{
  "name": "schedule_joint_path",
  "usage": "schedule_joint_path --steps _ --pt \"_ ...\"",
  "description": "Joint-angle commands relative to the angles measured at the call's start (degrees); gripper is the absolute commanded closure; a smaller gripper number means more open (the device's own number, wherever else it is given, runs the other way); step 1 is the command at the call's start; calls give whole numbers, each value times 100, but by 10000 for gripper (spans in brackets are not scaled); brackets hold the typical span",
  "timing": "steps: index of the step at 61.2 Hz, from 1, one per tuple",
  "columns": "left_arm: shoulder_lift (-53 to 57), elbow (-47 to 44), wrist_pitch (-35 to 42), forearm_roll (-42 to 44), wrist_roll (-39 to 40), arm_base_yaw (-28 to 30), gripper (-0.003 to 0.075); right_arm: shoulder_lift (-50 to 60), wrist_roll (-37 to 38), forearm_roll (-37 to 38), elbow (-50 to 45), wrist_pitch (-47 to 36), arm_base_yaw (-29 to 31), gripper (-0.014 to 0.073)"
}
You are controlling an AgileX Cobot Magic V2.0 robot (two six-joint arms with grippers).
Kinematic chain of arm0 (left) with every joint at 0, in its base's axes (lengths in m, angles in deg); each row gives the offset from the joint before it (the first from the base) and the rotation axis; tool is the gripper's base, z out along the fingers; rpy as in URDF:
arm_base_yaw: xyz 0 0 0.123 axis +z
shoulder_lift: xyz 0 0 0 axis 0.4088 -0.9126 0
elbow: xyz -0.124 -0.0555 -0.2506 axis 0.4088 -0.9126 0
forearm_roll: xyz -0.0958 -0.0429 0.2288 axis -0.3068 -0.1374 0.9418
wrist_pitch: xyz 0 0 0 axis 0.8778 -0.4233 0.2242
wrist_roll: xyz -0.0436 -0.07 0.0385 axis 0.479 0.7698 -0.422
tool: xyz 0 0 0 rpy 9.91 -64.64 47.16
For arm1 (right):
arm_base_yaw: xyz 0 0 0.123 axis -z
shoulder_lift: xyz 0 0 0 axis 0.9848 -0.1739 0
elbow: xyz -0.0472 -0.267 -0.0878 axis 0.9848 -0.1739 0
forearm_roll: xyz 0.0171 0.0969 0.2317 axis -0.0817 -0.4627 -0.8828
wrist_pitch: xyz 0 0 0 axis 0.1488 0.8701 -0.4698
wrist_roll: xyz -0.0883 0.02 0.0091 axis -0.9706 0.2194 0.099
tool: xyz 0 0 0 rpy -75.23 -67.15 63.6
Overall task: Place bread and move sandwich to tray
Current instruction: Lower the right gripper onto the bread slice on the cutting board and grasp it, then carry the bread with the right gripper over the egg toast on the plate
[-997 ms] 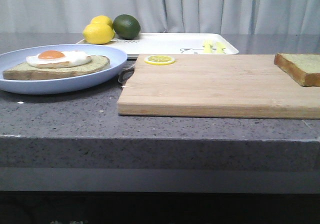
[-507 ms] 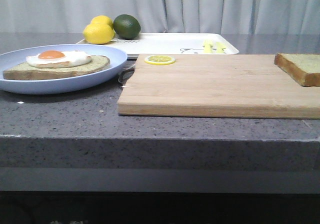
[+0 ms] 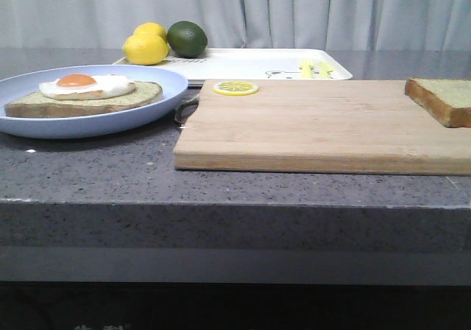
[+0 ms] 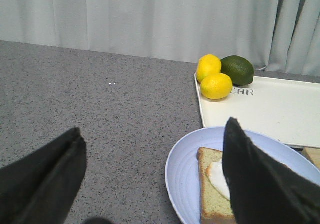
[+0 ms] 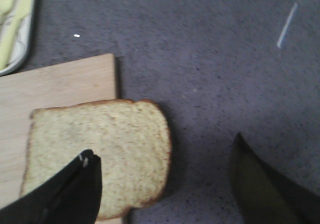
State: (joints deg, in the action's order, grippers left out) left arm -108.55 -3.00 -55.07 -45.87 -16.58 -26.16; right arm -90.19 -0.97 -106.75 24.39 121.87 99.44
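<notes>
The bread (image 3: 444, 98) lies on the right end of the wooden cutting board (image 3: 316, 124); in the right wrist view the bread (image 5: 100, 149) overhangs the board's edge. My right gripper (image 5: 165, 156) hovers open above it, one finger over the slice, the other over the counter. The sandwich, an egg-topped slice (image 3: 85, 94) on a pale-blue plate (image 3: 158, 98), sits at the left. My left gripper (image 4: 152, 146) is open above the plate's rim (image 4: 180, 169). The white tray (image 3: 257, 63) lies behind the board and also shows in the left wrist view (image 4: 270, 109). Neither gripper shows in the front view.
Two lemons (image 3: 146, 48) and an avocado (image 3: 187, 38) sit at the tray's far left corner. A lemon slice (image 3: 235, 88) lies on the board's back edge. Yellow utensils (image 3: 315, 68) rest on the tray. A grey curtain hangs behind the dark stone counter (image 3: 88, 168).
</notes>
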Motion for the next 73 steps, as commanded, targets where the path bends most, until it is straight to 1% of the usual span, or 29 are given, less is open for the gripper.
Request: schedule_joint_path --steps 1,6,8,19,27,32,36,47,50,52,56,57,59,60,66,70,73 --pt "-18 198 479 -2 -3 -7 171 -457 -106 -391 407 -23 399 53" --pt "-18 198 479 -2 -3 -7 171 -867 -359 -707 553 135 581 53" --pt "-18 198 479 -2 -3 -7 171 -996 -567 -878 598 202 629 53" --pt "-18 198 479 -2 -3 -7 171 -1779 -1937 -2330 772 826 860 53" --pt "-18 198 493 -2 -3 -7 171 -2212 -2547 -2938 810 1074 918 53" --pt "-18 198 493 -2 -3 -7 171 -2378 -2780 -3254 810 1203 918 54" --pt "-18 198 504 -2 -3 -7 171 -2493 -2895 -3391 810 1274 918 54" --pt "-18 198 517 -2 -3 -7 171 -2566 -2903 -3397 810 1348 918 55" --pt "-18 198 517 -2 -3 -7 171 -2566 -2903 -3410 810 1389 911 70" --pt "-18 198 517 -2 -3 -7 171 -2566 -2903 -3410 810 1423 911 101" --pt "-18 198 517 -2 -3 -7 171 -2566 -2903 -3430 810 1550 911 211" --pt "-18 198 517 -2 -3 -7 171 -2566 -2903 -3450 810 1590 911 260" --pt "-18 198 517 -2 -3 -7 171 -2566 -2903 -3486 810 1636 911 333" --pt "-18 198 517 -2 -3 -7 171 -2566 -2903 -3522 810 1673 911 386" --pt "-18 198 517 -2 -3 -7 171 -2532 -2903 -3753 810 1847 911 592" --pt "-18 198 517 -2 -3 -7 171 -2456 -2903 -3894 810 1971 911 674" --pt "-18 198 517 -2 -3 -7 171 -2361 -2907 -3991 810 2039 911 701"
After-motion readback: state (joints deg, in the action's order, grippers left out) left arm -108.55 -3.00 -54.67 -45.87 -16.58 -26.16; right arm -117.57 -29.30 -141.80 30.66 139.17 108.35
